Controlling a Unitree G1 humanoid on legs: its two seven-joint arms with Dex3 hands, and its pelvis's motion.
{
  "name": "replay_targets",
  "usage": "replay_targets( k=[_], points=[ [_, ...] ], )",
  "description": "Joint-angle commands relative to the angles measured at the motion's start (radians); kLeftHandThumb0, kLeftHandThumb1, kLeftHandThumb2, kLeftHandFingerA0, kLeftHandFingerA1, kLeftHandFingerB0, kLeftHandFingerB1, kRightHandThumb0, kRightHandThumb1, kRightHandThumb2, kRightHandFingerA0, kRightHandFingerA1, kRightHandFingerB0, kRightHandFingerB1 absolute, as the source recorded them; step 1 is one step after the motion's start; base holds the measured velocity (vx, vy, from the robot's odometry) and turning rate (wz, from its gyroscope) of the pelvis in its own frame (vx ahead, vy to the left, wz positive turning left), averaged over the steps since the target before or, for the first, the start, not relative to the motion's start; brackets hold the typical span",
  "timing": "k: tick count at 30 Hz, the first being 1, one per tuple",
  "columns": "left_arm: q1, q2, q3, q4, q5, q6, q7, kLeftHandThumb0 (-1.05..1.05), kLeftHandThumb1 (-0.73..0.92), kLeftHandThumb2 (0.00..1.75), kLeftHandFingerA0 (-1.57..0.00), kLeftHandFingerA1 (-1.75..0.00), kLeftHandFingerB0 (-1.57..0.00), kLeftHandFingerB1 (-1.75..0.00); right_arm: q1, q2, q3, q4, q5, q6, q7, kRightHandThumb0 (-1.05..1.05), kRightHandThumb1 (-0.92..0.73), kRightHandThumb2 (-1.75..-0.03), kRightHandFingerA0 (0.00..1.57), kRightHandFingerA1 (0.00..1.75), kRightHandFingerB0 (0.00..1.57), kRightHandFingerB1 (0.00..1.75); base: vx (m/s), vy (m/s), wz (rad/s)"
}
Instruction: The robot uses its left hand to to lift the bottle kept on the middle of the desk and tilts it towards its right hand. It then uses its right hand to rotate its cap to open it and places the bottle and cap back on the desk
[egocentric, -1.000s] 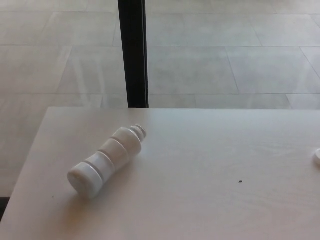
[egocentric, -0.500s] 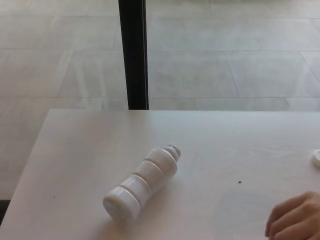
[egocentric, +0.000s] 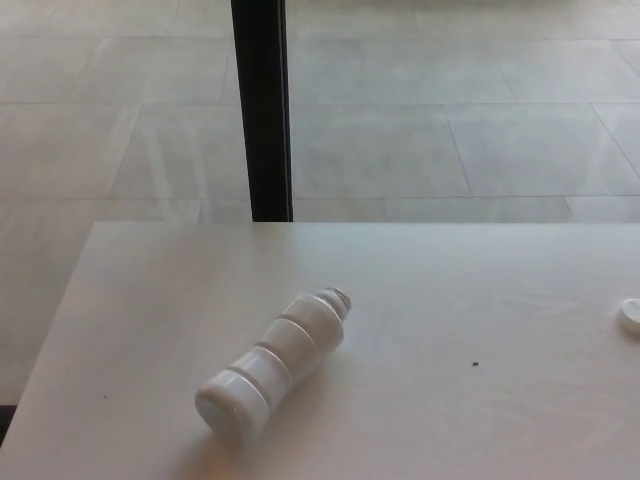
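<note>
- Bottle (egocentric: 275, 362): you see it lying on its side mid-desk (egocentric: 480, 290), neck open, uncapped.
- Cap (egocentric: 630, 314): placed well apart, at the right edge.
- Neither hand shows; you cannot tell their fingers' state.

The cap (egocentric: 631, 314) is cut by the right edge, so only part of its round shape shows. The desk (egocentric: 450, 290) runs off the right and bottom edges; its near side and right end are out of sight. The black post (egocentric: 261, 110) is cut at the top, and its foot is hidden behind the desk's far edge. A dark speck (egocentric: 475, 364) on the desk is too small to identify. Whether the bottle (egocentric: 272, 361) holds anything cannot be told.
</note>
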Motion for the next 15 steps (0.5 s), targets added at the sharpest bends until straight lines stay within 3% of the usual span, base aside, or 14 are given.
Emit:
replay_targets(
  k=[1, 5, 6, 8, 9, 10, 11, 12, 13, 14, 15],
  points=[
    [0.0, 0.042, -0.063, 0.004, 0.03, -0.07, -0.013, -0.86, 0.83, 0.64, -0.43, -0.66, -0.2, -0.56, -0.004, -0.011, 0.027, 0.001, 0.029, -0.031, 0.037, -0.91, -0.92, -1.02, 0.0, 0.0, 0.0, 0.0, 0.0, 0.0, 0.0],
    [-0.004, 0.053, -0.08, 0.027, 0.018, -0.048, 0.008, -0.85, 0.82, 0.64, -0.46, -0.65, -0.25, -0.55, 0.005, -0.025, 0.06, 0.024, 0.018, -0.044, 0.05, -0.93, -0.92, -1.01, 0.0, 0.0, 0.0, 0.0, 0.0, 0.0, 0.0],
    [0.001, 0.058, -0.096, 0.027, 0.029, -0.056, 0.008, -0.86, 0.83, 0.65, -0.46, -0.66, -0.24, -0.55, 0.005, -0.025, 0.059, 0.026, 0.027, -0.043, 0.052, -0.96, -0.92, -1.39, 0.0, 0.44, 0.0, 0.31, 0.0, 0.0, 0.0],
    [-0.006, 0.062, -0.09, 0.027, 0.011, -0.041, -0.009, -0.84, 0.81, 0.64, -0.42, -0.65, -0.22, -0.55, 0.009, -0.023, 0.065, 0.012, 0.032, -0.042, 0.06, -0.93, -0.92, -1.4, 0.0, 0.46, 0.0, 0.33, 0.0, 0.0, 0.0],
    [-0.01, 0.062, -0.088, 0.026, 0.007, -0.041, -0.006, -0.84, 0.8, 0.64, -0.45, -0.67, -0.25, -0.56, 0.013, -0.021, 0.071, 0.005, 0.031, -0.049, 0.071, -0.93, -0.92, -1.08, 0.0, 0.26, 0.0, 0.0, 0.0, 0.0, 0.0],
    [-0.014, 0.06, -0.086, 0.025, 0.002, -0.046, -0.001, -0.85, 0.8, 0.64, -0.47, -0.66, -0.27, -0.56, 0.027, -0.014, 0.084, -0.023, 0.027, -0.059, 0.085, -0.89, -0.92, -1.42, 0.0, 0.54, 0.0, 0.38, 0.0, 0.0, 0.0],
    [-0.014, 0.059, -0.086, 0.025, 0.002, -0.05, 0.004, -0.85, 0.61, 1.02, -0.48, -0.69, -0.3, -0.61, 0.043, -0.007, 0.104, -0.059, 0.012, -0.061, 0.074, -0.84, -0.92, -1.43, 0.0, 0.57, 0.0, 0.41, 0.0, 0.0, 0.0],
    [-0.015, 0.058, -0.081, 0.028, -0.004, -0.052, -0.003, -0.85, 0.6, 1.01, -0.46, -0.7, -0.26, -0.61, 0.054, -0.006, 0.123, -0.079, -0.001, -0.057, 0.069, -0.86, -0.92, -1.13, 0.0, 0.93, 0.0, 0.0, 0.0, 0.0, 0.0],
    [-0.018, 0.064, -0.085, 0.029, -0.001, -0.055, -0.016, -0.86, 0.8, 0.64, -0.46, -0.67, -0.25, -0.56, 0.049, -0.011, 0.143, -0.063, -0.011, -0.051, 0.065, -0.78, -0.92, -1.45, 0.0, 0.74, 0.0, 0.41, 0.0, 0.0, 0.0],
    [-0.018, 0.066, -0.091, 0.027, 0.005, -0.057, -0.013, -0.83, 0.6, 1.02, -0.44, -0.7, -0.25, -0.61, 0.043, -0.016, 0.153, -0.048, -0.016, -0.048, 0.06, -0.78, -0.92, -1.46, 0.1, 0.79, 0.0, 0.41, 0.0, 0.0, 0.0],
    [-0.018, 0.066, -0.093, 0.026, 0.007, -0.059, -0.008, -0.83, 0.6, 1.02, -0.44, -0.7, -0.25, -0.61, 0.041, -0.021, 0.168, -0.042, -0.023, -0.044, 0.054, -0.78, -0.92, -1.46, 0.1, 0.79, 0.0, 0.41, 0.0, 0.0, 0.0]
  ],
)
